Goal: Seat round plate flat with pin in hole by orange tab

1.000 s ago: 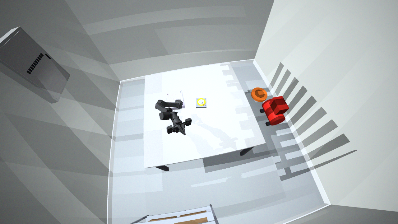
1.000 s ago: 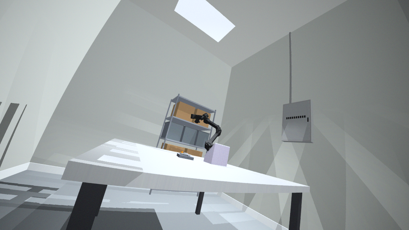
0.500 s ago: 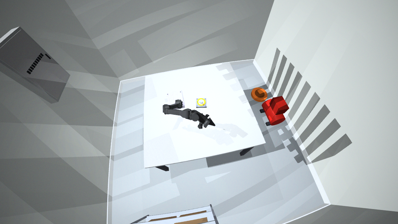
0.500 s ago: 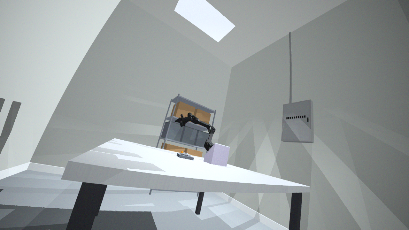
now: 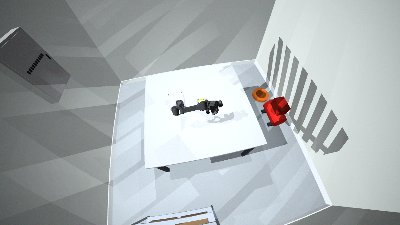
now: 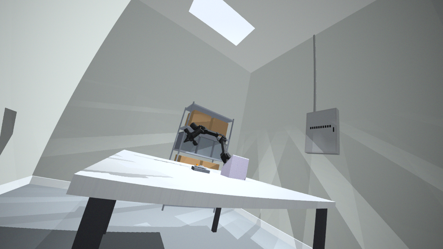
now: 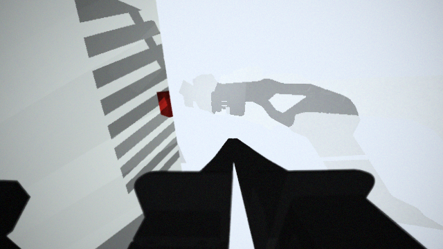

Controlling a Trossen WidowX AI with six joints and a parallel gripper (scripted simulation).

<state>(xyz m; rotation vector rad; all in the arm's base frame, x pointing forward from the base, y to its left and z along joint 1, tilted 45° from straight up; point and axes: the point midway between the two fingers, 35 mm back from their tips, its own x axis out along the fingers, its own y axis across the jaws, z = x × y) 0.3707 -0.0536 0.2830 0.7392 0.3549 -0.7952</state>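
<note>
The round plate point(image 5: 201, 99) point(image 6: 202, 166) shows yellow in the top view, where the arm hides its lower part. It sits on the square grey base point(image 6: 200, 170). The orange tab point(image 6: 197, 164) stands out at the plate's left in the exterior view. The pin and the hole are too small or hidden, so I cannot tell whether the plate lies flat. My gripper point(image 5: 215, 112) point(image 6: 185, 141) point(image 7: 232, 142) is shut and empty, its fingertips together. It hangs well above the table, to the right of the base in the top view, and does not touch the plate.
A pale lilac block point(image 5: 176, 96) point(image 6: 239, 167) stands on the white table point(image 5: 173, 148) point(image 6: 173, 182) beside the arm's foot. Beyond the table are a red machine point(image 5: 275, 113) and an orange ring point(image 5: 254, 95). A shelf point(image 6: 206, 154) stands behind.
</note>
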